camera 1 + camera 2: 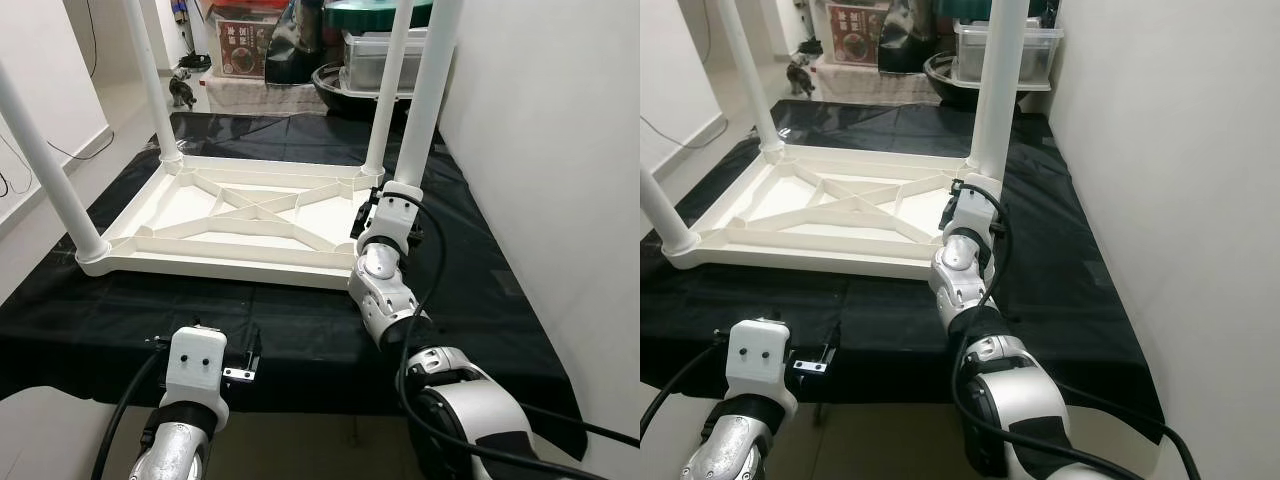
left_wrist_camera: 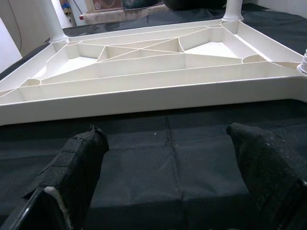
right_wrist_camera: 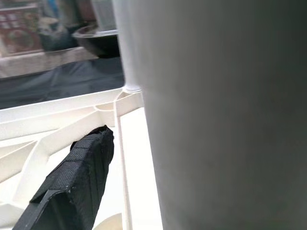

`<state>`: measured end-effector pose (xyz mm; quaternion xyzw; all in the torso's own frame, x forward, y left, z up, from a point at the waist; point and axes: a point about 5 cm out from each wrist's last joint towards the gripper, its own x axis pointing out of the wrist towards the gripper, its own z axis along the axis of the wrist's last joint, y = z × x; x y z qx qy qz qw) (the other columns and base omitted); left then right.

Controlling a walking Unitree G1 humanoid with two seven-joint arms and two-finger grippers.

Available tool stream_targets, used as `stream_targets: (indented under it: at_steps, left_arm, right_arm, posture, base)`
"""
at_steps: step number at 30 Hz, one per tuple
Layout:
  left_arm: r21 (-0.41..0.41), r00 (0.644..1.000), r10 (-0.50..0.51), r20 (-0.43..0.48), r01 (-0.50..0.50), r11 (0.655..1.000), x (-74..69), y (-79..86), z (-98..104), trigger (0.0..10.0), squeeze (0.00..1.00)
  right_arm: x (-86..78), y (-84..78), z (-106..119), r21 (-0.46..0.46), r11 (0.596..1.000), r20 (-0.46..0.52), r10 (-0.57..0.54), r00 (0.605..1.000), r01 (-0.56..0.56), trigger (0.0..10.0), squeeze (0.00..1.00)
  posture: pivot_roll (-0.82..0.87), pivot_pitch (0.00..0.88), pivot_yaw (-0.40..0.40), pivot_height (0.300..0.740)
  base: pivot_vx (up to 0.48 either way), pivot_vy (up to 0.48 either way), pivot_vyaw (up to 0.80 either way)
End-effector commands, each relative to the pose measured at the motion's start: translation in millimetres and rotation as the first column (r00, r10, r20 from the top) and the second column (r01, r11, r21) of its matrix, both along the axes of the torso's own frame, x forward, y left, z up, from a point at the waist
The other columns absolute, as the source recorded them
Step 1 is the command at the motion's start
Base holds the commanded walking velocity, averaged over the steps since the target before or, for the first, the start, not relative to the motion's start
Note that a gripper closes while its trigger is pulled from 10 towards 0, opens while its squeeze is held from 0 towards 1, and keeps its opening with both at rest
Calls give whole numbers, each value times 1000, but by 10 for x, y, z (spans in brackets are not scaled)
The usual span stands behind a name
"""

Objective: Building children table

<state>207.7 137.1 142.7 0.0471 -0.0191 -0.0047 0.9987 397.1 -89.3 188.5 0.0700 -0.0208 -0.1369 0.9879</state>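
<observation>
While the white tabletop (image 1: 240, 215) lies upside down on the black cloth (image 1: 300, 330), three white legs stand up from its corners, so the building looks close to its end. I take this tabletop as the landmark.

On its left side, the near-left leg (image 1: 45, 170) and the far-left leg (image 1: 150, 80) rise from their sockets. Just in front of the tabletop's near edge, the left gripper (image 2: 168, 187) hovers low over the cloth with its fingers (image 2: 76, 167) spread wide, and it holds nothing.

At the far-right corner stands another leg (image 1: 388, 85). Short of the near-right corner, the right gripper (image 1: 385, 215) is right at the fourth leg (image 1: 430, 90), which is upright over the tabletop's right edge, not yet in its socket. One black finger (image 3: 72, 182) shows beside this leg, but the other is hidden, so I cannot tell if the grip is closed on it.

I judge the step in hand is fixing this last leg into its socket. The next move probably calls for a firm hold and a straight push or turn, keeping the leg upright, with the left gripper perhaps holding the tabletop steady.
</observation>
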Motion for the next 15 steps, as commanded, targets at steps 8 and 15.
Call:
stream_targets:
  at_steps: [8,15]
  left_arm:
    - [3,1000,-17,-12,17,1000,37,-6,-36,10000,0]
    - [-19,997,-71,-17,71,997,26,-71,-44,10000,0]
  right_arm:
    - [86,-154,150,27,888,147,450,881,-458,10000,0]
    - [47,-125,210,0,601,148,791,594,-799,10000,0]
  posture:
    - [28,26,-5,734]
    - [29,15,-5,734]
  base:
    - [0,0,0]
    - [0,0,0]
